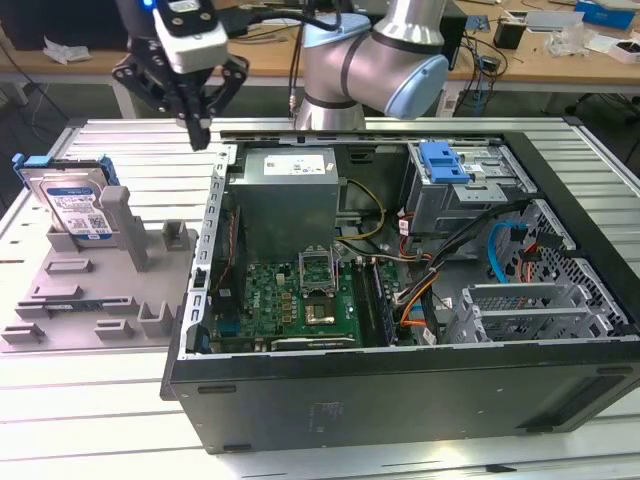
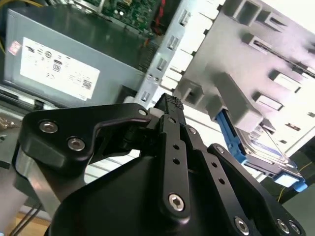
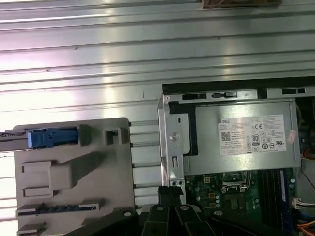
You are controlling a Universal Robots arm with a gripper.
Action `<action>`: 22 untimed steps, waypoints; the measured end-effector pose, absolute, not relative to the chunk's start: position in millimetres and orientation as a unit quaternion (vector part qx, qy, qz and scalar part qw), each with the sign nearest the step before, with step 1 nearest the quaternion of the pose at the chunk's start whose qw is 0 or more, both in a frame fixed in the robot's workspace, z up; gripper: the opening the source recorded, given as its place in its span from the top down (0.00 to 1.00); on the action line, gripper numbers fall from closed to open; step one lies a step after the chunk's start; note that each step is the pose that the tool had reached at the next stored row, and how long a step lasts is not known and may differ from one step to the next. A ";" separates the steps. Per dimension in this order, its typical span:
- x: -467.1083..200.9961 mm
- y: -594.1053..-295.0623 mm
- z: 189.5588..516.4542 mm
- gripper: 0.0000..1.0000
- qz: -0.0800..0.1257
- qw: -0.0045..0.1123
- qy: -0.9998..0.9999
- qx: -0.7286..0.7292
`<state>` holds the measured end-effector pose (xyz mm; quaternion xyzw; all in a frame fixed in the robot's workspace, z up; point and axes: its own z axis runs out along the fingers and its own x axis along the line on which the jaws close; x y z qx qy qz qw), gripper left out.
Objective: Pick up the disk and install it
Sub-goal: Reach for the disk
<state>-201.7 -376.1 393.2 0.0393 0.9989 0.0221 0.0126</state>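
My arm bends down from behind the open computer case [image 1: 400, 400]. My black gripper [image 1: 198, 138] points down by its steel edge, fingers pressed together, holding nothing. The disk [image 1: 75, 205], silver in a blue plastic frame, leans in a grey moulded holder [image 1: 100, 300] on the ribbed aluminium bench [image 1: 90, 420].

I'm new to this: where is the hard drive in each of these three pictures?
Exterior view: the disk leans on edge in the grey fixture, at the exterior view's left, outside the computer case.
Second wrist view: the disk sits behind the fixture's posts.
First wrist view: the disk shows edge-on at the fixture's corner.
Shared landmark: the grey fixture.
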 end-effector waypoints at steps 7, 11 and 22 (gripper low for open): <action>-229.9 -371.9 393.3 0.89 0.022 0.013 0.999 0.039; -248.4 -368.9 393.3 0.89 0.022 0.013 0.999 0.039; -296.4 -359.8 393.3 0.89 0.022 0.013 0.999 0.039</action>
